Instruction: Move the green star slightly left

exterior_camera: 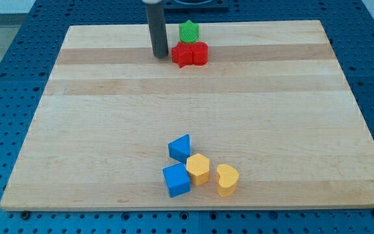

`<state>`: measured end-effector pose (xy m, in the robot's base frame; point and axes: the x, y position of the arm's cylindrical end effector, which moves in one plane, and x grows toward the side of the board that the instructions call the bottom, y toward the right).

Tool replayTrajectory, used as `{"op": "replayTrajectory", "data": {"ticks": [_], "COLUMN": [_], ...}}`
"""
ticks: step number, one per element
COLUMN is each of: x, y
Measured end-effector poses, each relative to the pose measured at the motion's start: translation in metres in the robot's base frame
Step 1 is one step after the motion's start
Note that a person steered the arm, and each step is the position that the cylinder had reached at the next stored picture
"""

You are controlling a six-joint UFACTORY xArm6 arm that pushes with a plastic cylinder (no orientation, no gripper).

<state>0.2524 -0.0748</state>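
Note:
The green star [188,31] sits near the view's top, a little right of centre, on the wooden board [109,130]. Two red blocks touch it from below: a red star-like block [182,55] and a red block [199,53] to its right. My tip [160,55] is the lower end of the dark rod. It stands just left of the red star-like block and to the lower left of the green star, a short gap away from the star.
Near the view's bottom centre lies a cluster: a blue triangular block [180,147], a blue cube [176,180], a yellow hexagonal block [199,169] and a yellow heart [226,179]. Blue perforated table surrounds the board.

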Motion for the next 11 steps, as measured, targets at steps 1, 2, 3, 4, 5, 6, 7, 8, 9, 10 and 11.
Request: {"op": "replayTrajectory", "data": {"ticks": [1, 2, 3, 4, 5, 6, 7, 8, 9, 10, 11], "x": [-0.059, -0.059, -0.059, -0.058, -0.059, -0.059, -0.06, -0.051, -0.043, -0.042, -0.04], "y": [0.008, 0.022, 0.03, 0.061, 0.09, 0.07, 0.035, 0.029, 0.029, 0.046, 0.082]}}
